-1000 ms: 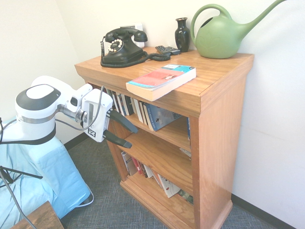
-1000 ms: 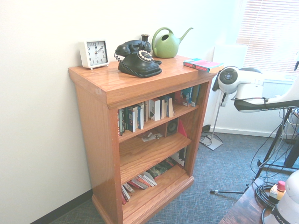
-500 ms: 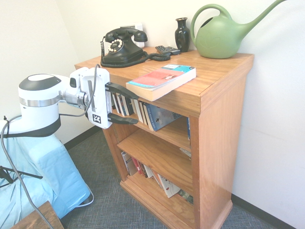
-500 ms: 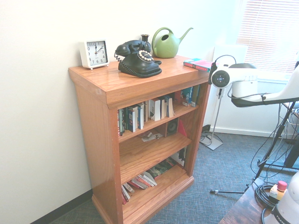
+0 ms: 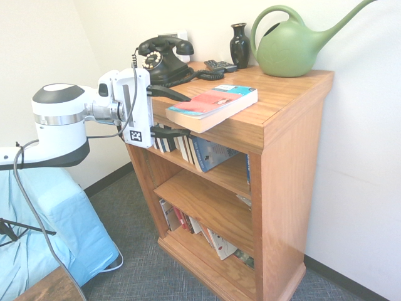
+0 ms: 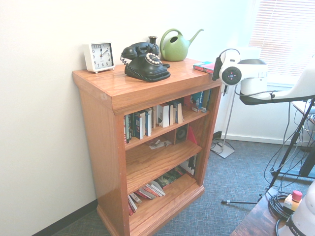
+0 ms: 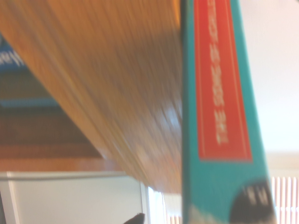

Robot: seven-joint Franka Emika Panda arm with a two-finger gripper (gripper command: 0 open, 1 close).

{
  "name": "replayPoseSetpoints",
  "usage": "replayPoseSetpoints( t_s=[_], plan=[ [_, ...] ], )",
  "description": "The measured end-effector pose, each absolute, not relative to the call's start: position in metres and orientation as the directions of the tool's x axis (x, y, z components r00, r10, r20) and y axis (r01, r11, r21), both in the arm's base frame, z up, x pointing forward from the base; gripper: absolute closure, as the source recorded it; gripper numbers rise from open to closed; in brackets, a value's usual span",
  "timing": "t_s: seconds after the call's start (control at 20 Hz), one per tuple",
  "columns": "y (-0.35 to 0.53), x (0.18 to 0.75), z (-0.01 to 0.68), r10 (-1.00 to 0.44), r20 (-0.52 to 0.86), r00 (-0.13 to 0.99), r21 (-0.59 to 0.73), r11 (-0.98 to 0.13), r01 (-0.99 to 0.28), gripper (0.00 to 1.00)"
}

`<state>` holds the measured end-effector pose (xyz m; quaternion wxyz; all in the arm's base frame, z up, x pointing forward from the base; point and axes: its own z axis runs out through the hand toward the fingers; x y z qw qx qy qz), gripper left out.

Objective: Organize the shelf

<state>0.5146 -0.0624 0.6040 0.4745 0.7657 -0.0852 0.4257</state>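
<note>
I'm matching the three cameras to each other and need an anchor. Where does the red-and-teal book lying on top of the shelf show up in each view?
First exterior view: the book lies at centre, overhanging the front edge of the shelf top.
Second exterior view: the book sits right of centre at the top's far corner, partly behind the arm.
Wrist view: its teal spine with a red panel fills the right side, blurred.
Shared landmark: the shelf's wooden top edge.

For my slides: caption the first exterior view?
Open end effector reaching toward the red-and-teal book overhanging the oak shelf.
</note>
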Motion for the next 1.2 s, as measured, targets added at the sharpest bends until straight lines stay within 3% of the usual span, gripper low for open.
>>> replayPoseSetpoints(
  t_s=[0.2, 0.25, 1.2],
  plan=[
    [-0.072, 0.529, 0.603, 0.283, 0.73, 0.622, 0.657, -0.539, -0.527, 0.0],
    [-0.075, 0.532, 0.604, 0.28, 0.732, 0.621, 0.656, -0.537, -0.531, 1.0],
    [-0.072, 0.556, 0.616, 0.285, 0.734, 0.617, 0.655, -0.538, -0.53, 1.0]
  ],
)
